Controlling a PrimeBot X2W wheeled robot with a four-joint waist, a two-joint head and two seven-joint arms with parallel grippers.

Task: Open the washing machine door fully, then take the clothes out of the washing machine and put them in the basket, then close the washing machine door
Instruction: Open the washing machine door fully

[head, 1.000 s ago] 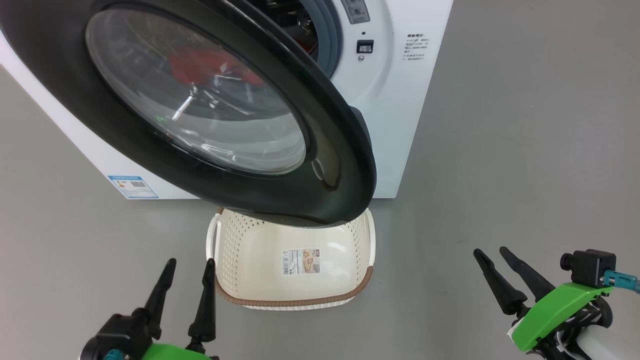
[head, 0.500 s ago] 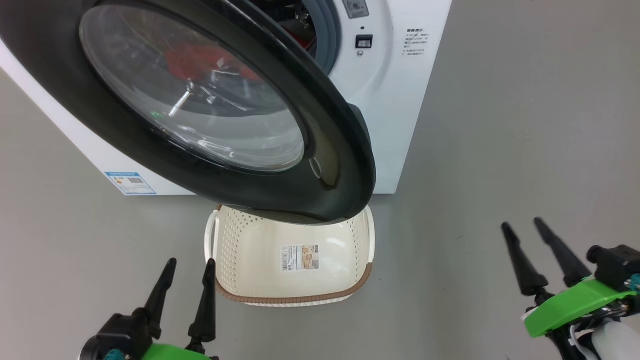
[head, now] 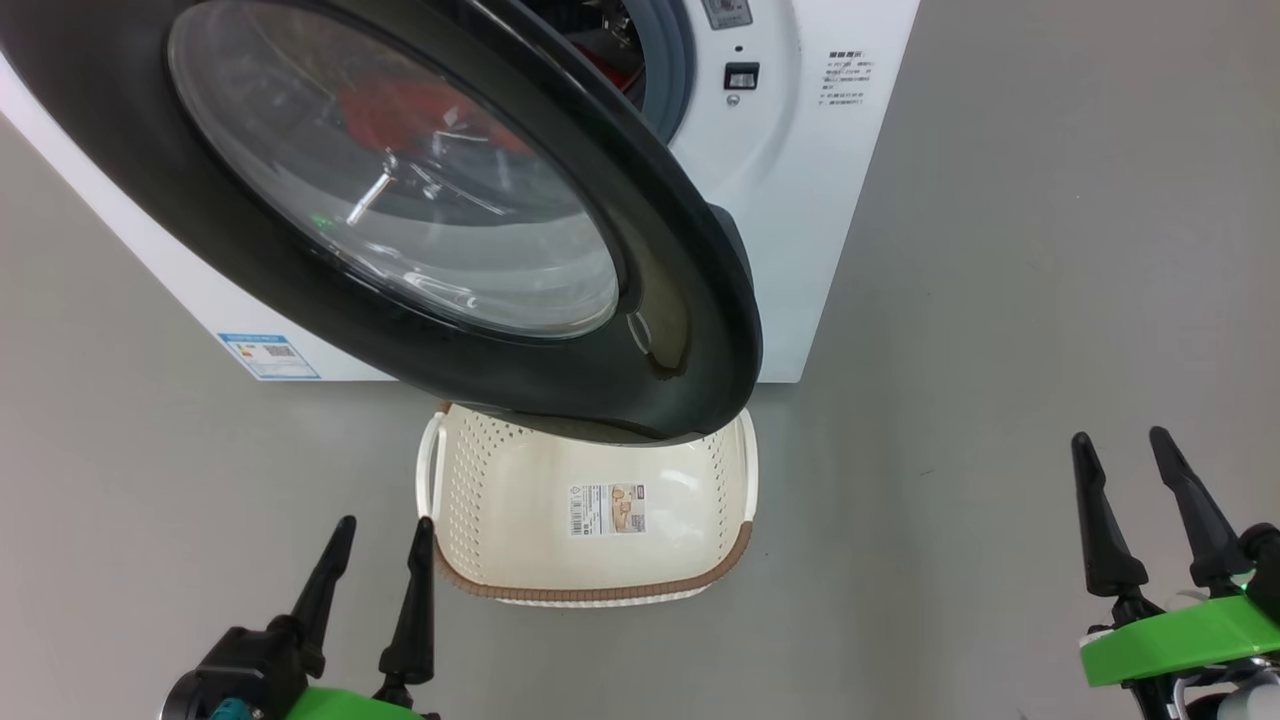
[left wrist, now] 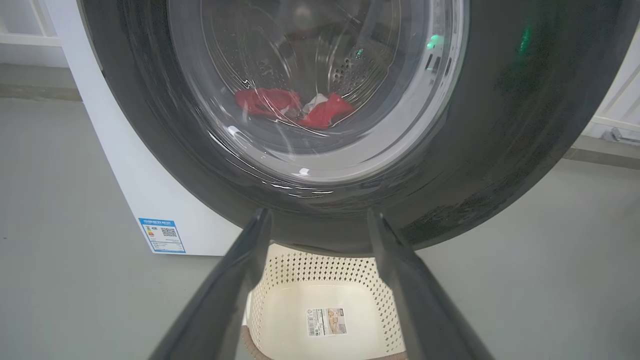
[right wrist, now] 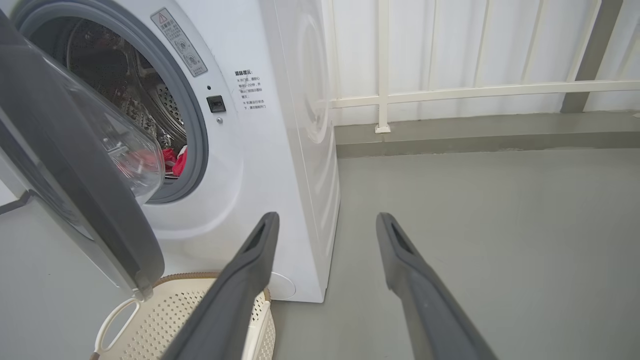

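The washing machine door (head: 640, 300), black-rimmed with a bulging glass window, stands partly swung out over the basket (head: 590, 595). Red clothes (left wrist: 295, 107) lie in the drum, seen through the glass, and a bit of red clothes (right wrist: 175, 160) shows at the drum's opening. The white washing machine (head: 790, 200) stands behind. The cream basket sits on the floor in front, holding nothing. My left gripper (head: 378, 530) is open at the basket's near left corner, touching nothing. Out on the floor to the basket's right, my right gripper (head: 1120, 445) is open too.
Grey floor (head: 960, 300) spreads to the right of the machine. A white railing (right wrist: 450, 90) and a low kerb run behind it. A blue label (head: 268, 356) marks the machine's lower left side.
My right gripper has swung right and turned more upright, away from the basket. The head camera shifted slightly. The left gripper, door and basket stay put.
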